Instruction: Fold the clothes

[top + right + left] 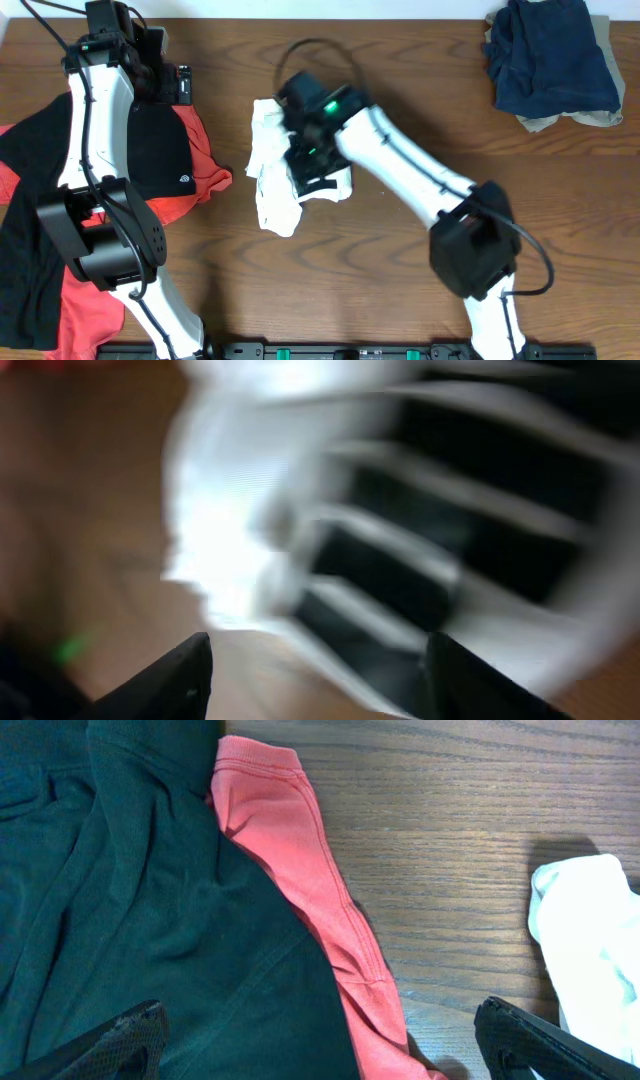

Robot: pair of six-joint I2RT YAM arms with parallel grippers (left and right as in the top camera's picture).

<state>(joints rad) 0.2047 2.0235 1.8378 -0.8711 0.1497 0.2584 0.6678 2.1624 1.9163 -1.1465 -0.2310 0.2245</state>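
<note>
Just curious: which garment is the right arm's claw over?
The white shirt, crumpled mid-table. The black shirt and orange-red shirt lie left; the blue pile far right.

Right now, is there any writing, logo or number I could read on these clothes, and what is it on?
Nothing here can be read as words.
Crumpled white cloth T-shirt: bold black lettering, too blurred to read.
Black cloth T-shirt: small white logo, too small to read.
</note>
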